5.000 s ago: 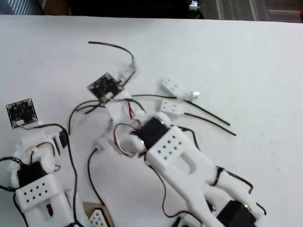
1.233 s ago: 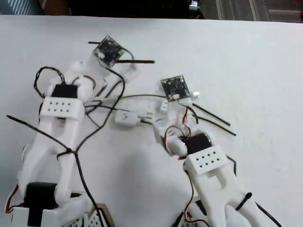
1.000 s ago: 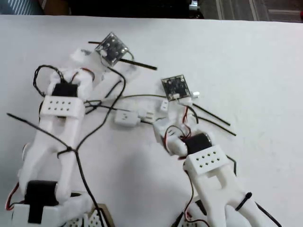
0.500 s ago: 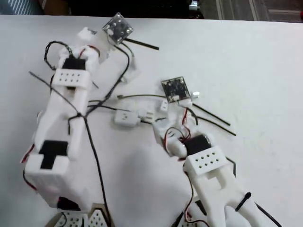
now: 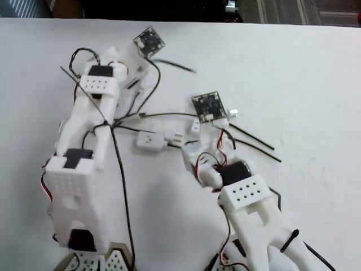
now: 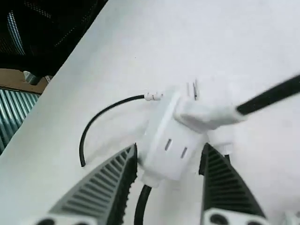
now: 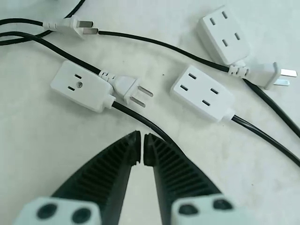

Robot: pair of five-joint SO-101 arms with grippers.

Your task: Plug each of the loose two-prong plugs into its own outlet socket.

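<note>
While the left gripper [image 6: 169, 151] is clamped on a socket [image 6: 164, 140] well apart from the other arm, the right gripper [image 7: 141, 140] hangs empty with its fingers together. Just ahead of its tips lies a loose plug [image 7: 125, 89], so the right arm is the nearer one. The plug's long axis runs across the line of reach, with the prongs pointing sideways toward a double socket [image 7: 202, 93] close by. I think the fingers must first open, and the wrist must turn, to take the body across its width.
</note>
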